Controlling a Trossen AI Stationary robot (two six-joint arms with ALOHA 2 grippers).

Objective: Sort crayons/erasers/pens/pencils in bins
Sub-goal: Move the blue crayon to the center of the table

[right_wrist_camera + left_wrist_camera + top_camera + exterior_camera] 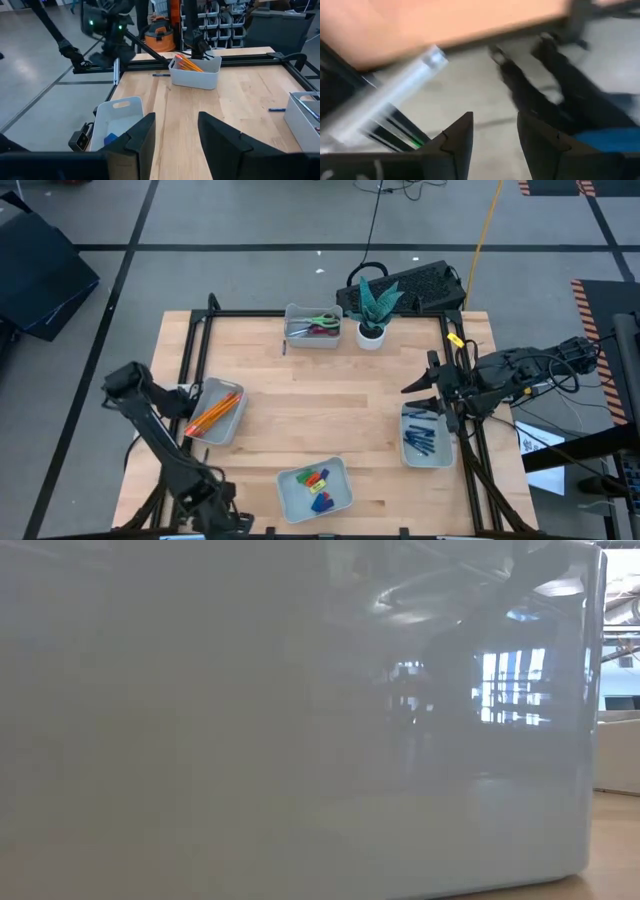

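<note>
Four grey bins stand on the wooden table. The left bin point(215, 412) holds orange pencils point(187, 63). The near bin point(315, 488) holds erasers point(318, 482), and the right bin point(427, 436) holds dark blue pens point(420, 438). Single pens lie on the table beside the pencil bin point(161, 75) and beside the far bin point(276, 109). My right gripper point(418, 380) hovers open just beyond the pen bin's far end, pointing toward the table's left. My left gripper point(495, 142) is open past the table's near edge, over the floor, with nothing between its fingers.
The far bin point(313, 327) holds scissors with green and red handles. A white pot with a green plant point(372, 315) stands to its right. A black frame point(200, 330) runs along the table's edges. In the low view a grey bin wall point(300, 740) blocks almost everything.
</note>
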